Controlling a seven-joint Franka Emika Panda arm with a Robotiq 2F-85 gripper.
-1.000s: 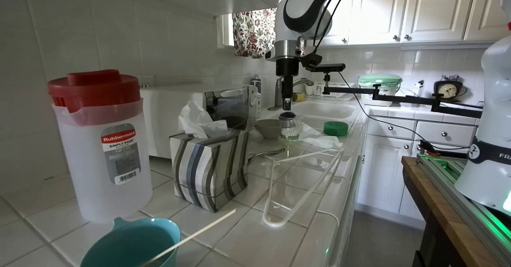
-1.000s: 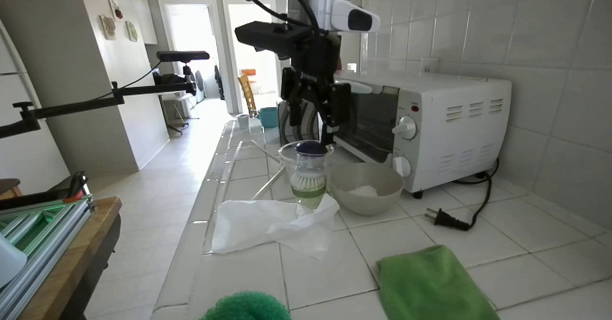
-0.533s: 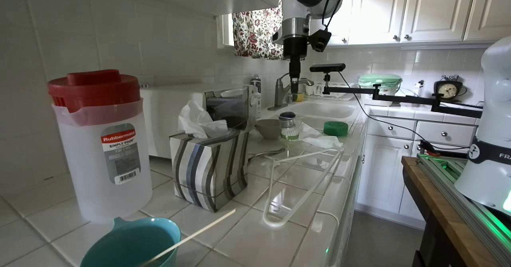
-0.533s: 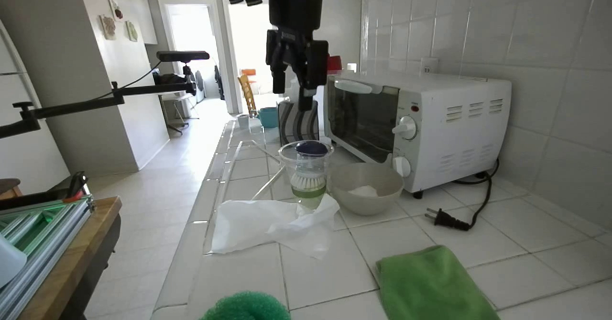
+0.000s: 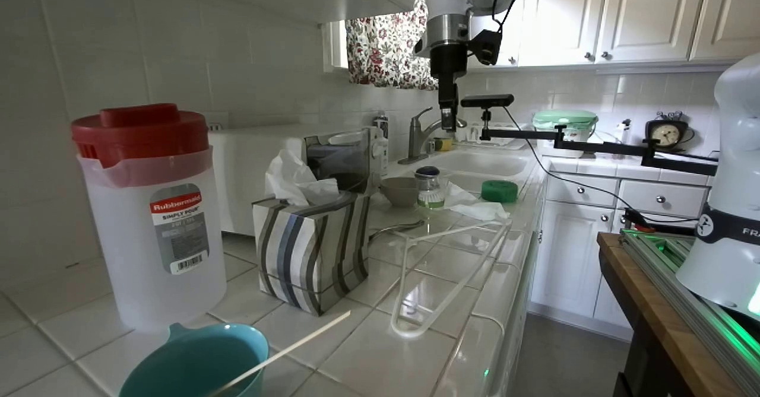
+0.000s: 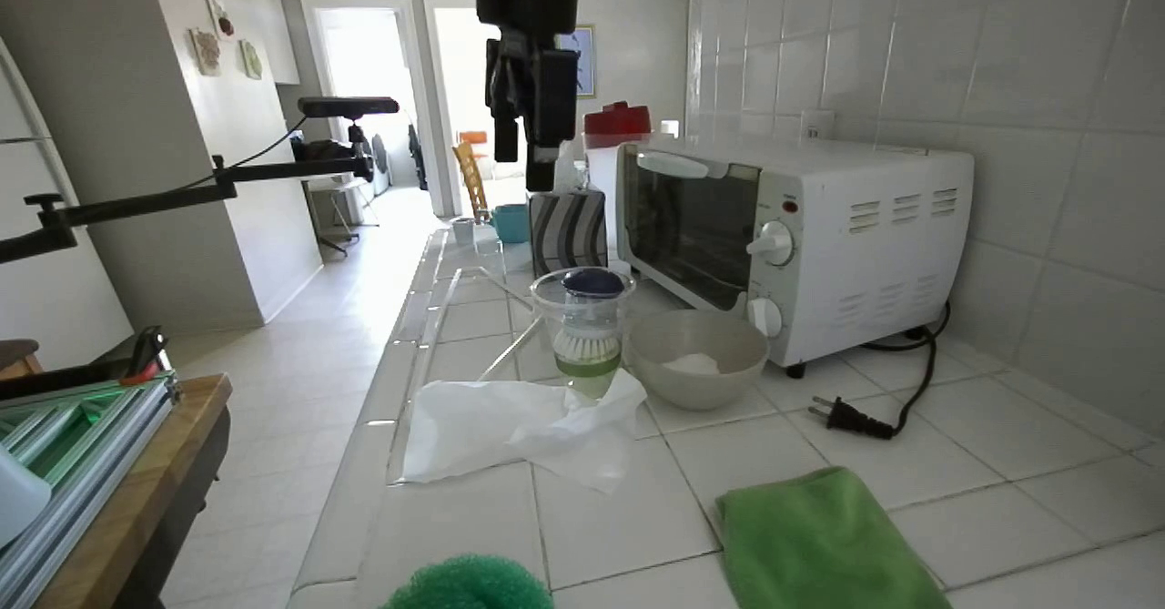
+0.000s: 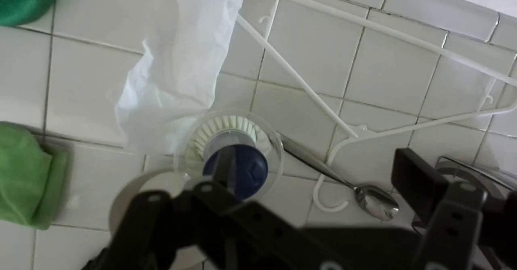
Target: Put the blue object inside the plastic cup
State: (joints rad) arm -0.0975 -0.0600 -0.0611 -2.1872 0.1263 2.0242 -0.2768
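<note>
The blue object is a brush with a dark blue round knob [image 6: 592, 281] and white bristles. It stands bristles down inside the see-through plastic cup [image 6: 543, 301], its knob about level with the rim. The knob [image 5: 427, 171] shows in both exterior views. In the wrist view the knob [image 7: 252, 171] lies inside the cup's rim [image 7: 279, 149], partly hidden by a finger. My gripper [image 6: 525, 165] is well above the cup and apart from it, fingers pointing down. In the wrist view the gripper [image 7: 319, 167] is open, with nothing between its wide-apart fingers.
A grey bowl [image 6: 696, 354] and toaster oven [image 6: 865, 254] stand beside the cup. A white paper [image 6: 510, 427], white hanger [image 5: 451, 302], spoon [image 7: 375, 202], striped tissue box [image 5: 312, 254], red-lidded jug [image 5: 154, 219] and teal bowl [image 5: 196, 361] are on the counter.
The gripper was low beside the blue knob one second ago. It has risen and moved away from the cup. The brush has stayed inside the cup.
</note>
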